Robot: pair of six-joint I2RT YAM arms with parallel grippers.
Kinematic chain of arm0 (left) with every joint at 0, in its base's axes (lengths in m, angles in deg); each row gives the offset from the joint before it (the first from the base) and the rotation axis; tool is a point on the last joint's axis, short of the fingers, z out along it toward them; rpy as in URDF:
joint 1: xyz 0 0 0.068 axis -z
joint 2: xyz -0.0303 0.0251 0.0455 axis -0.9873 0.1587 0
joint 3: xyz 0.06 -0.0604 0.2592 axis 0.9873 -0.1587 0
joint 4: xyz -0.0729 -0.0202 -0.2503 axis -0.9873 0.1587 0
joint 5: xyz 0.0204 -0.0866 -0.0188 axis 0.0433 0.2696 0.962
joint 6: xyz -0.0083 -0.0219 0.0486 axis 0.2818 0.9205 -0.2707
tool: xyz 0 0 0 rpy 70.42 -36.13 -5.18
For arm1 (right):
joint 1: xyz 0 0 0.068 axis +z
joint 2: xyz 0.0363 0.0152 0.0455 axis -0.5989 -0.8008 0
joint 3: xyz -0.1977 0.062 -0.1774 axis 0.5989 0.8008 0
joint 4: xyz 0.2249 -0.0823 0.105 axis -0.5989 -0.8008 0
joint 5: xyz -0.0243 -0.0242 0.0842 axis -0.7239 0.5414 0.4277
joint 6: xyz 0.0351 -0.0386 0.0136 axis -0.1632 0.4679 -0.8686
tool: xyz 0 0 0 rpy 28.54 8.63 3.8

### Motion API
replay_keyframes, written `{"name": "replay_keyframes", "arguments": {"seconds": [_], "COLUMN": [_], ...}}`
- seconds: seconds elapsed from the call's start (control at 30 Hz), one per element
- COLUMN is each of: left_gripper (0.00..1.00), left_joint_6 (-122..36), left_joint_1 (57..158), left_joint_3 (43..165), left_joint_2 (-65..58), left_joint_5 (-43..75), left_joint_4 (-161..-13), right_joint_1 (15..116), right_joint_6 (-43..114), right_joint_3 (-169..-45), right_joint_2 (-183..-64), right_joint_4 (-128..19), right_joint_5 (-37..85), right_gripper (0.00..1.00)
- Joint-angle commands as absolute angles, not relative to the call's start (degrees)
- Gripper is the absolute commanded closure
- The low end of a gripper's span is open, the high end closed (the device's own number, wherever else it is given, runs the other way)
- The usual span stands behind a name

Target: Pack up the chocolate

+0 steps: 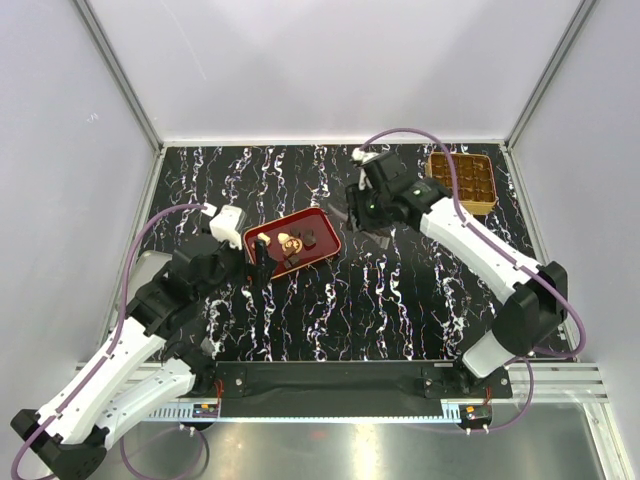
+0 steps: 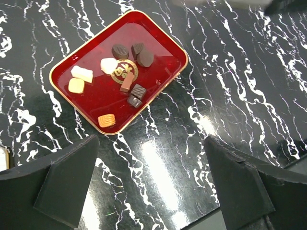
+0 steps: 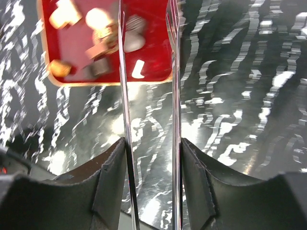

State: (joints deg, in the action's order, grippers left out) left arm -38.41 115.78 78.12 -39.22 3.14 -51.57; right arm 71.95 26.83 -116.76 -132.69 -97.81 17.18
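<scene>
Metal tongs (image 3: 125,120) pinched, right end effector (image 3: 152,143), clearest wrist view; left end effector (image 2: 149,143) spread.

Black fingers (image 3: 110,182) of the right gripper (image 3: 152,143) press from outside on the two thin shiny arms of metal tongs (image 3: 175,86). The arms run parallel with a gap between them over the black white-veined table (image 3: 240,96), tips out of frame. Red tray (image 3: 148,24) with gold rim is blurred; left tong arm crosses its inside, right arm runs along its right edge. The chocolate (image 3: 96,19) is pale lumps toward the far side, tan lump (image 3: 60,68) by the tray's near left corner, dark lumps (image 3: 132,40) mid-tray.
</scene>
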Motion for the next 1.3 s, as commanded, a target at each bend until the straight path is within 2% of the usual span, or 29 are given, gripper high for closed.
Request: {"name": "replay_keyframes", "arguments": {"seconds": [0.0, 0.6, 1.27], "left_gripper": [0.01, 0.01, 0.01], "left_joint_6": [-39.52, -39.35, -39.43], "left_joint_1": [115.67, 115.67, 115.67], "left_joint_3": [78.38, 78.20, 78.02], "left_joint_2": [-40.11, -41.26, -41.96], "left_joint_5": [0.56, -0.32, -0.41], "left_joint_4": [-53.36, -53.27, -53.62], "right_joint_1": [76.24, 84.78, 87.24], "right_joint_6": [25.68, 26.74, 28.14], "right_joint_3": [-116.65, -109.80, -111.90], "right_joint_2": [-132.40, -136.36, -144.01], "right_joint_4": [-93.48, -90.41, -88.82], "right_joint_5": [16.35, 10.28, 4.83], "right_gripper": [0.47, 0.46, 0.47]}}
